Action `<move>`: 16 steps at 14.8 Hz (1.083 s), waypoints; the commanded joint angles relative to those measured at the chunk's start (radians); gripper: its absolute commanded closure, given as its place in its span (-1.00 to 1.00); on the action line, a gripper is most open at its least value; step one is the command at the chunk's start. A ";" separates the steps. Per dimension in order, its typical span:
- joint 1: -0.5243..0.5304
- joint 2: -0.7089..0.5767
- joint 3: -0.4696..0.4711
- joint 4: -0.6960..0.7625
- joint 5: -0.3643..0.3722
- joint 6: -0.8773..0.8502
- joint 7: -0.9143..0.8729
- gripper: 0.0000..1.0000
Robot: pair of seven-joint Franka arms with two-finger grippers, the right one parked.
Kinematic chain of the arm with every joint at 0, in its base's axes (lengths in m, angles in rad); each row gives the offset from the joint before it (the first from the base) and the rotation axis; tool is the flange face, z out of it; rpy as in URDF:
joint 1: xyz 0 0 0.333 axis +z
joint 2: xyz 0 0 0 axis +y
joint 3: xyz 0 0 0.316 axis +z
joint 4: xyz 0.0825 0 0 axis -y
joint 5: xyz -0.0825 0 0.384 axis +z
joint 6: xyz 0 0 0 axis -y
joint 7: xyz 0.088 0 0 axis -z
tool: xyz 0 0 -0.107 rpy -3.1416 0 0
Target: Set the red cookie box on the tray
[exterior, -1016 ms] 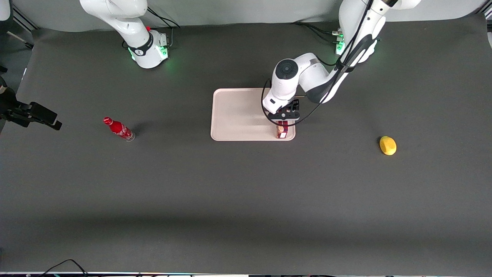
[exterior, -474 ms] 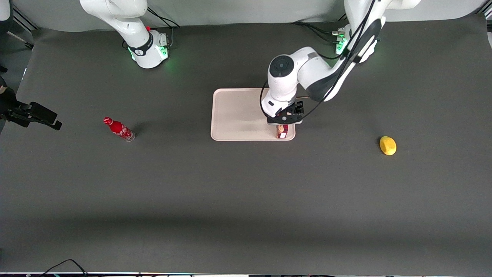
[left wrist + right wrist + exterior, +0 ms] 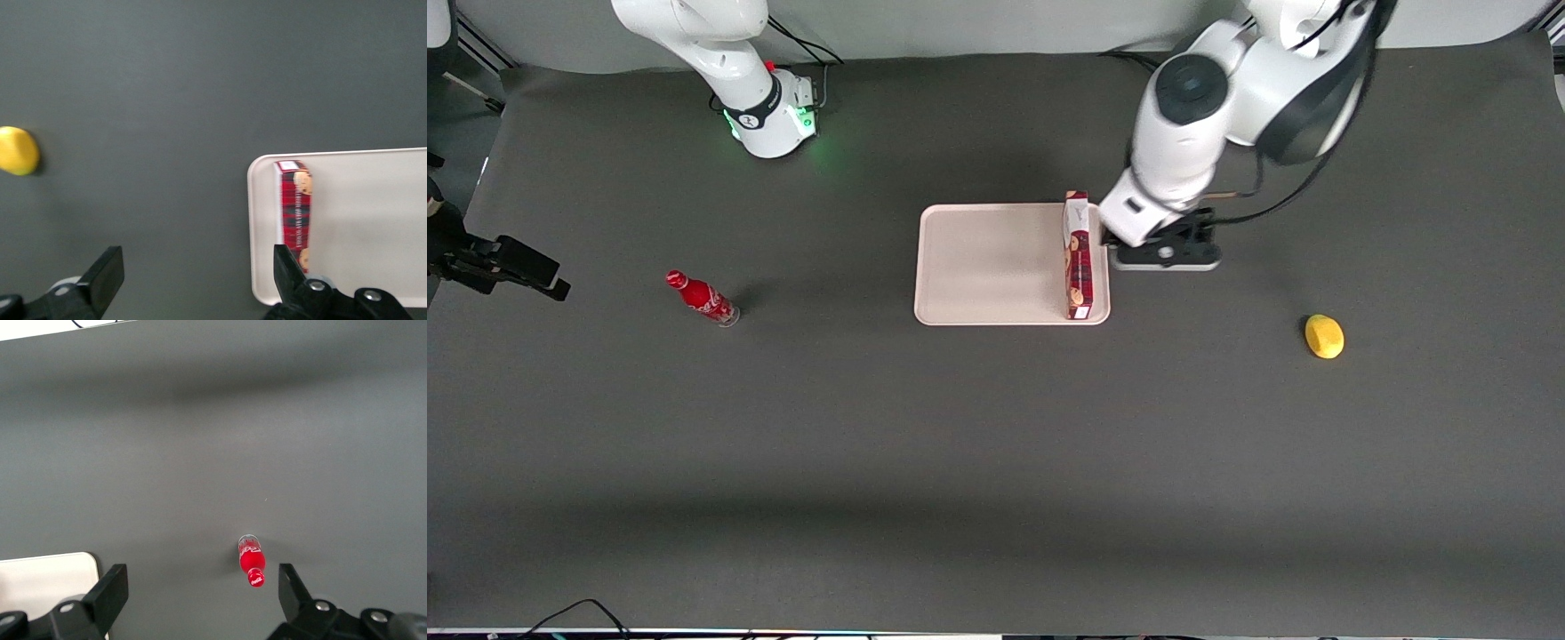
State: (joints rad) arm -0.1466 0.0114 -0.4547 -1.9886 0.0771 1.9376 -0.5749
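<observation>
The left arm is bent over the tabletop (image 3: 996,427), its claw (image 3: 1167,253) raised just off the tray (image 3: 978,267) on the working arm's side, pointing down with fingers (image 3: 107,273) spread wide and holding nothing. The red cookie box (image 3: 1077,256) lies on the tray along the edge nearest the claw, apparently on its narrow side. Bare tabletop separates claw and lemon (image 3: 1324,336).
</observation>
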 commanded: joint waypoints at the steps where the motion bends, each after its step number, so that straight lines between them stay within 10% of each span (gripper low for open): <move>1: -0.002 -0.174 0.132 -0.018 -0.040 -0.123 0.163 -1.00; 6: -0.002 -0.266 0.388 0.014 -0.040 -0.198 0.288 -1.00; 16: 0.012 -0.012 0.461 0.249 0.003 -0.161 0.346 -1.00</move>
State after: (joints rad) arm -0.1380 -0.1020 0.0068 -1.8786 0.0653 1.8093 -0.2395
